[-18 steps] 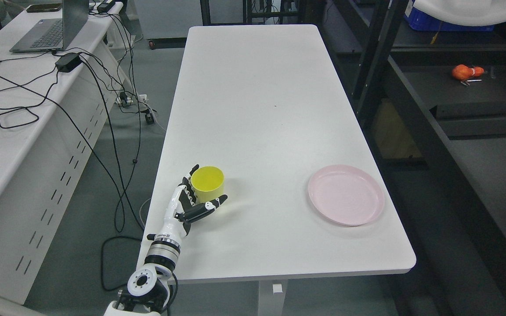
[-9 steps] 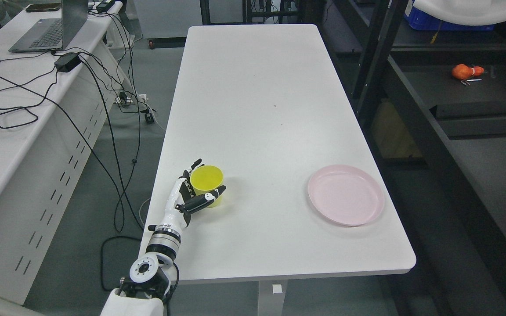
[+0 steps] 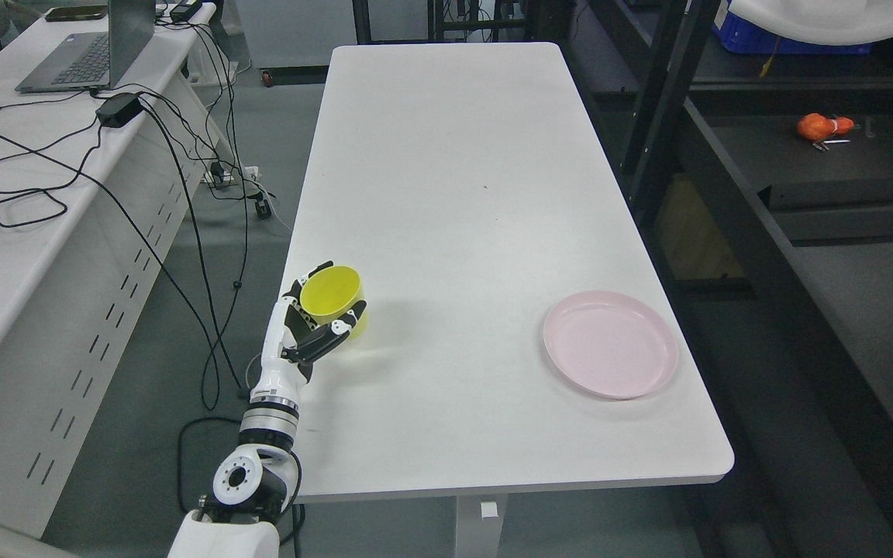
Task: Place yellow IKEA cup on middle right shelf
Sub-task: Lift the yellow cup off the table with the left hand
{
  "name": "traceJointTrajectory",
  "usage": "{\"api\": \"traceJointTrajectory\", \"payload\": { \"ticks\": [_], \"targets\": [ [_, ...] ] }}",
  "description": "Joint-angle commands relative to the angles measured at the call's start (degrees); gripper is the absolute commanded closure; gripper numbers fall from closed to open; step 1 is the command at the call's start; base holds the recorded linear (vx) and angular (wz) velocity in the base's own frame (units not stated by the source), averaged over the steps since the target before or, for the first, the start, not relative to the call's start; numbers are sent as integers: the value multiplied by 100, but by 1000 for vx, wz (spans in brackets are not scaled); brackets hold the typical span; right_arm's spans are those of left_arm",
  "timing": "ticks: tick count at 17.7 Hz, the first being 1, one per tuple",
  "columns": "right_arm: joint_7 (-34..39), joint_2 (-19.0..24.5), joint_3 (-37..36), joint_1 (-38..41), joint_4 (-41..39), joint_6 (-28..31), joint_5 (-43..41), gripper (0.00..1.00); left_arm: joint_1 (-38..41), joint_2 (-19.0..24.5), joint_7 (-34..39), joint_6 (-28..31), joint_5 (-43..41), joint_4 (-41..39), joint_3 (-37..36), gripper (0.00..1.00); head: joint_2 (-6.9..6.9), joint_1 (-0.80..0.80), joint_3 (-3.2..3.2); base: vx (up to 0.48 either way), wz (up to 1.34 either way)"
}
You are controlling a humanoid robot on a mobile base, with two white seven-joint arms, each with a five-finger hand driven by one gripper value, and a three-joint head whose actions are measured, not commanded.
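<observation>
Risk: the yellow cup (image 3: 332,298) sits tilted in the grip near the left edge of the tabletop (image 3: 462,194); a loose hold during the long carry to the black shelf (image 3: 826,155) on the right could drop it. Left hand (image 3: 308,329) is clamped around the cup, fingers wrapped on its wall.

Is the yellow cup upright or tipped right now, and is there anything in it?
Roughly upright, mouth up, and empty: only its bare yellow inside shows. The yellow cup is gripped by the left hand.
</observation>
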Motion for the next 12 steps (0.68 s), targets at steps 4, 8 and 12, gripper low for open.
{"api": "traceJointTrajectory", "payload": {
  "ticks": [4,8,12],
  "targets": [
    [-3,-100,97,79,0,4,-141,1,748,100,2,-222,60,-2204,58,100,0,0,0,0,0],
    [-3,-100,97,79,0,4,-141,1,863,100,-7,-239,60,-2443,76,100,0,0,0,-18,2],
    [-3,-100,97,79,0,4,-141,1,977,100,2,-353,60,-2434,120,100,0,0,0,-98,-58]
  ]
}}
